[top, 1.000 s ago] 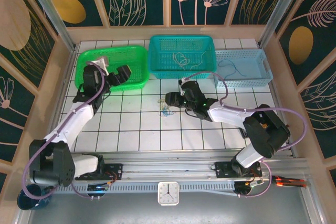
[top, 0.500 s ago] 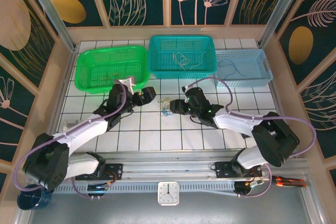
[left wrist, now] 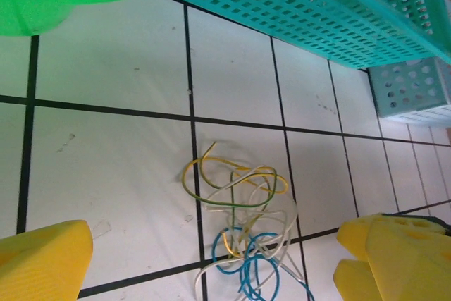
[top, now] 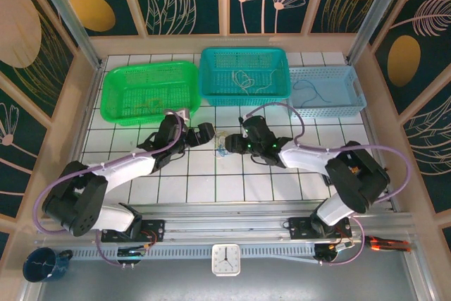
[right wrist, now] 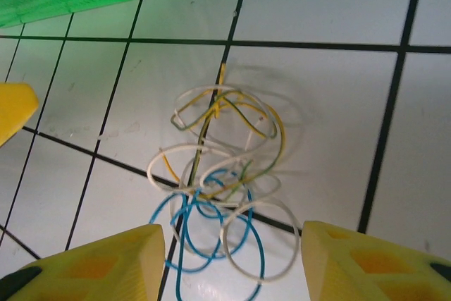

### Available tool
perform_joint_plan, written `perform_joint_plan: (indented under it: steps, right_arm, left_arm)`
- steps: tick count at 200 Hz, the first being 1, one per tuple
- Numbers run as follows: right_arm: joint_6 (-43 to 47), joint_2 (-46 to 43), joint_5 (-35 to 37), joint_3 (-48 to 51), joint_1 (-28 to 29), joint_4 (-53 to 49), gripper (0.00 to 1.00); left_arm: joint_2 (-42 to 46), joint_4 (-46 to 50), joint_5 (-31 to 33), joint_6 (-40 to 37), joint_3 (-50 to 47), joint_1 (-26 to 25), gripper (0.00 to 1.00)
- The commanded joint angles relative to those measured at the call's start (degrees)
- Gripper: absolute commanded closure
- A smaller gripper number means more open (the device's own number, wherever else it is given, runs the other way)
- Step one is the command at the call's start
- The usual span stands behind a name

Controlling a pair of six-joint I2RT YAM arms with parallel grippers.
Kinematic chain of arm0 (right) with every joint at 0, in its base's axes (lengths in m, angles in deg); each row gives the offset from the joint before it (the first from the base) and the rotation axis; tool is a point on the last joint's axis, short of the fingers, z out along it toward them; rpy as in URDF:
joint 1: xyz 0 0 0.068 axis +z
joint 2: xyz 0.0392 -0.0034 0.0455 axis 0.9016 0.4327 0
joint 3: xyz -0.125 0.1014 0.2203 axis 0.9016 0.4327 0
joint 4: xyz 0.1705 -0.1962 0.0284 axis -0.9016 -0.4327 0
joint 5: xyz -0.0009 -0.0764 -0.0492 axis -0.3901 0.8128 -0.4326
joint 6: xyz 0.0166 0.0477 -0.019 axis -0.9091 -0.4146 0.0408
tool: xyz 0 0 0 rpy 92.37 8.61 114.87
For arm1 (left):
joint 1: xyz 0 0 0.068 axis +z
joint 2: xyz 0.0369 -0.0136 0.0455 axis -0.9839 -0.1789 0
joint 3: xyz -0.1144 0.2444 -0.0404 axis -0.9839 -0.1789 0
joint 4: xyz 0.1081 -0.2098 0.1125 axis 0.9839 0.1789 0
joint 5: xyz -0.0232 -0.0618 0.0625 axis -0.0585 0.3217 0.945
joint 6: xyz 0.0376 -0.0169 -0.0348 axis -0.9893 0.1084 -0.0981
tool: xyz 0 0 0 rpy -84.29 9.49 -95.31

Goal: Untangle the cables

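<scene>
Tiled white table (top: 282, 181), tangled cables (right wrist: 218, 174) between left pincer (left wrist: 211, 262) and right pincer (right wrist: 229, 262), both seemingly apart.

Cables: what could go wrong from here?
1. The right end effector is open around the cables where blue and white loops overlap; closing could pinch several and tighten the knot.
2. The left end effector sits just across them; the two could collide.
3. They lie flat on the tile; a grasp may miss.
</scene>
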Motion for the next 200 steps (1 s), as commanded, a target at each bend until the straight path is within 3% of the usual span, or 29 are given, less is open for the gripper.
perform_joint_plan:
  steps: [1, 25, 64, 75, 102, 119, 161, 200]
  right_arm:
    - [-2.75, 2.74, -1.61, -2.95, -0.36, 3.71, 0.46]
    - [-5.52, 6.17, -3.8, -4.43, -0.96, 5.67, 0.39]
    - [-7.52, 11.13, -5.3, -6.57, -1.37, 7.79, 0.41]
    - [-7.3, 12.3, -5.83, -7.36, -1.64, 8.26, 0.47]
    - [-5.38, 12.66, -5.68, -7.74, -2.57, 7.31, 0.77]
    - [-4.44, 11.23, -5.19, -6.48, -3.21, 6.63, 0.89]
    - [-3.6, 6.05, -4.01, -0.72, -4.66, 6.87, 0.9]
    - [-4.39, 6.66, -4.63, 1.84, -6.08, 8.67, 0.9]
  left_arm:
    - [-0.16, 1.37, 1.72, -1.86, 1.84, -0.2, 0.01]
    - [-0.33, 1.91, 1.94, -2.37, 2.28, -0.18, 0.01]
    - [-0.23, 2.0, 2.63, -2.79, 2.57, -0.19, 0.01]
    - [-0.27, 2.0, 2.86, -3.15, 2.62, -0.2, 0.01]
    - [-0.08, 2.15, 3.44, -3.68, 2.81, -0.2, 0.01]
    - [0.02, 2.17, 3.27, -3.9, 2.83, -0.2, 0.01]
    - [-1.88, 2.28, 0.6, -4.7, 3.73, -0.2, 0.01]
    - [-5.23, 2.88, -4.88, -6.58, 5.72, -0.2, 0.01]
